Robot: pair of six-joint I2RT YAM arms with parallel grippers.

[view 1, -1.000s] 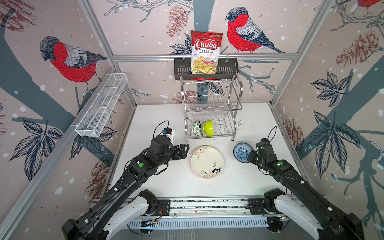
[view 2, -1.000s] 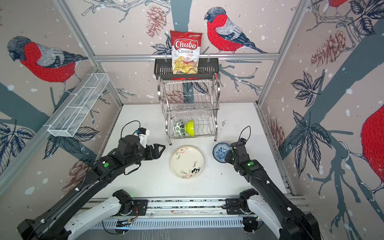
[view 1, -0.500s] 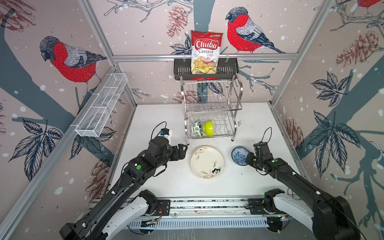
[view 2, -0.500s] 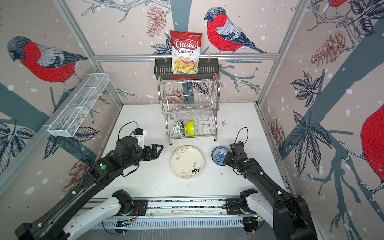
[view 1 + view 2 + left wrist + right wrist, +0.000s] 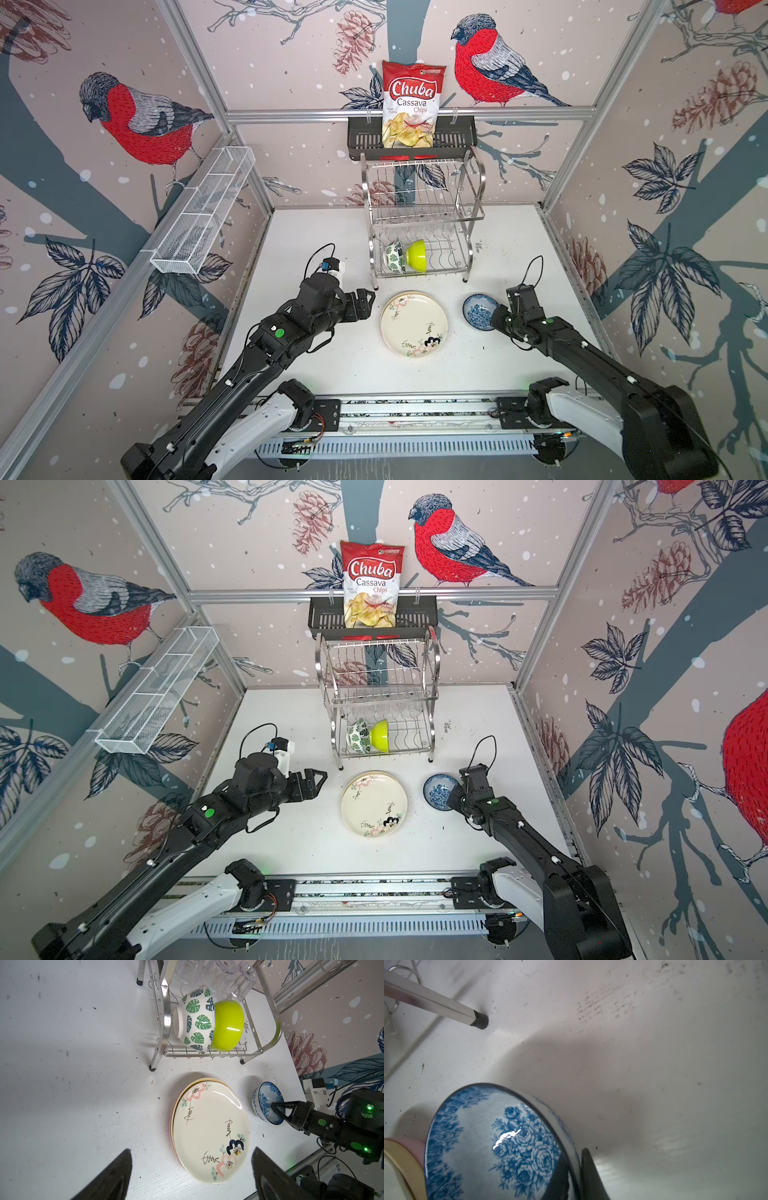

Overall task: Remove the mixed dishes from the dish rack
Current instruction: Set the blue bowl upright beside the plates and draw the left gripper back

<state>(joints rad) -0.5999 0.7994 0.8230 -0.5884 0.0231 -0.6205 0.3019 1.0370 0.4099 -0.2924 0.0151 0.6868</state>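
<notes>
While the right gripper (image 5: 275, 1108) sits low at the near right of the table (image 5: 316, 232), its fingers straddle the rim of the blue-patterned bowl (image 5: 478, 311), one inside and one outside. They are slackening, but I cannot tell whether the bowl rests flat. If the inside finger drags on its way out, I'd expect the bowl to tip or knock the stack of plates (image 5: 414, 323) just to its left, cream floral on top with pale yellow and pink edges beneath. Left of that stack the left gripper (image 5: 368, 306) hovers, jaws spread wide with nothing between them. Farther back stands the dish rack (image 5: 468, 249), where the green-leaf bowl (image 5: 394, 257) and lime green bowl (image 5: 417, 256) lean on their sides against each other at the left end of the lower tier. Pulling one could send the other rolling. Behind them, on the same tier, are the clear tumblers (image 5: 241, 980), slick glass that could slip from a shallow pinch.
</notes>
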